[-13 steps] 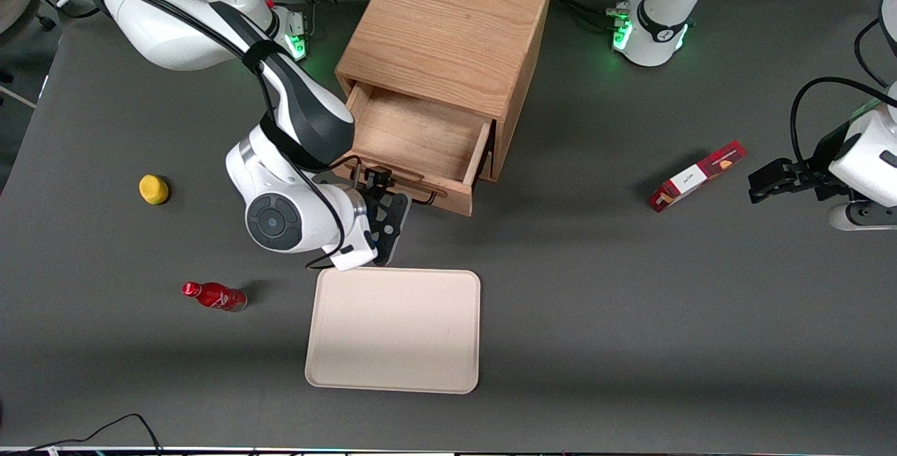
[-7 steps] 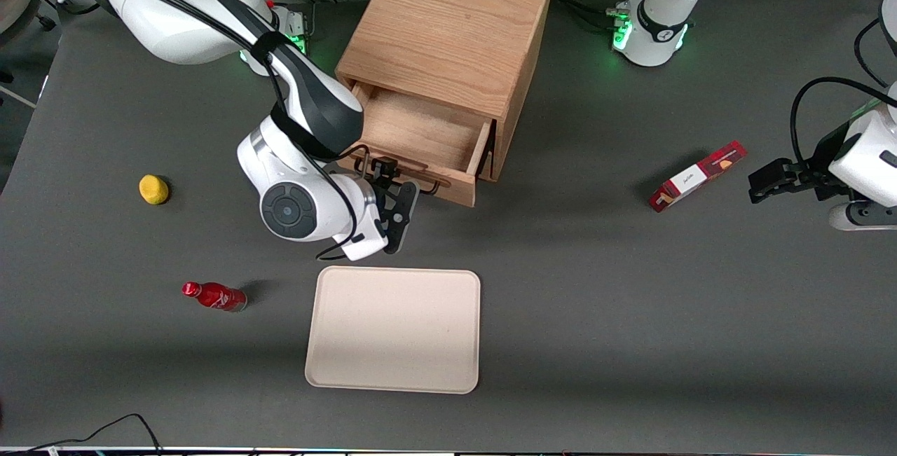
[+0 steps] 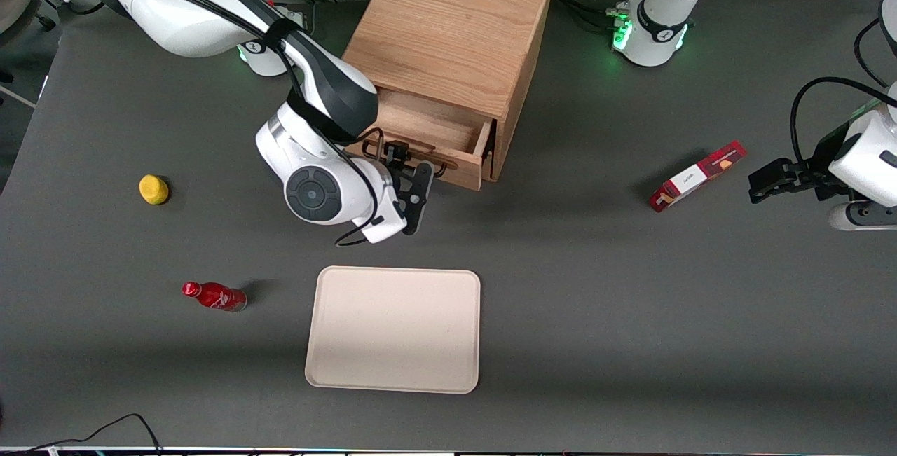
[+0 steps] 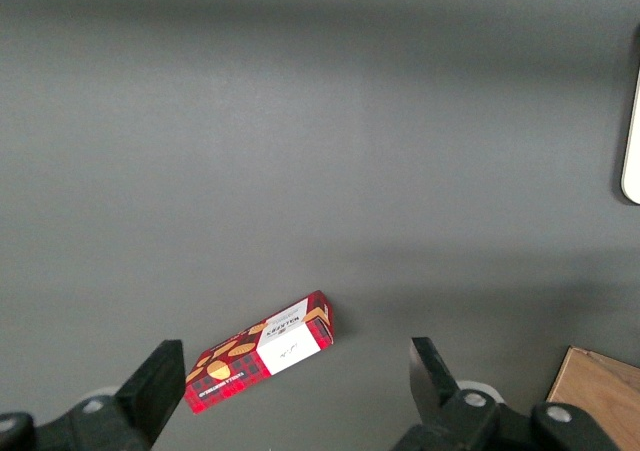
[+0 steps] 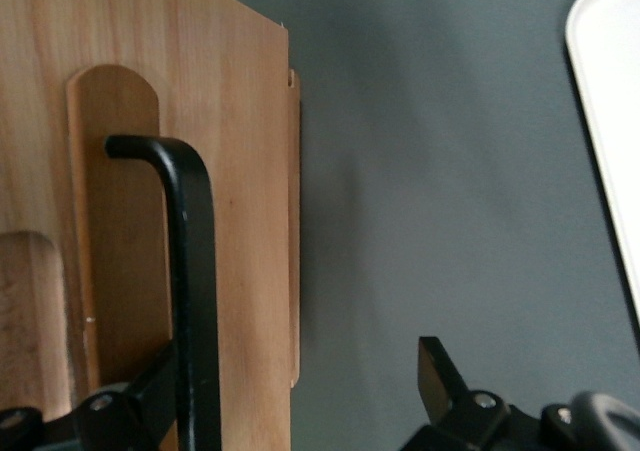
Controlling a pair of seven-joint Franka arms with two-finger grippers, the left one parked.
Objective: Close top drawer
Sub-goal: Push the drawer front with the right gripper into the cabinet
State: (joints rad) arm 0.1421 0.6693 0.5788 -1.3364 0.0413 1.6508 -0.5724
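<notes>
Gripper (image 3: 413,179) at top drawer (image 3: 434,135) front, jaws spread astride the handle (image 5: 190,271); dark grey worktop (image 3: 631,302), drawer part-open.

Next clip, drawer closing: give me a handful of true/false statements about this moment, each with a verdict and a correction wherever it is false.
1. The top drawer of the light oak wooden cabinet is fully shut. False: it is partly open, its inside showing.
2. The right arm's gripper is at the drawer's black wire handle. True.
3. The beige rectangular tray holds the red bottle. False: the tray holds nothing; the bottle lies on the grey table, toward the working arm's end.
4. The red-and-white flat box lies on the table toward the parked arm's end. True.
5. The yellow round object sits inside the drawer. False: it is on the table.
</notes>
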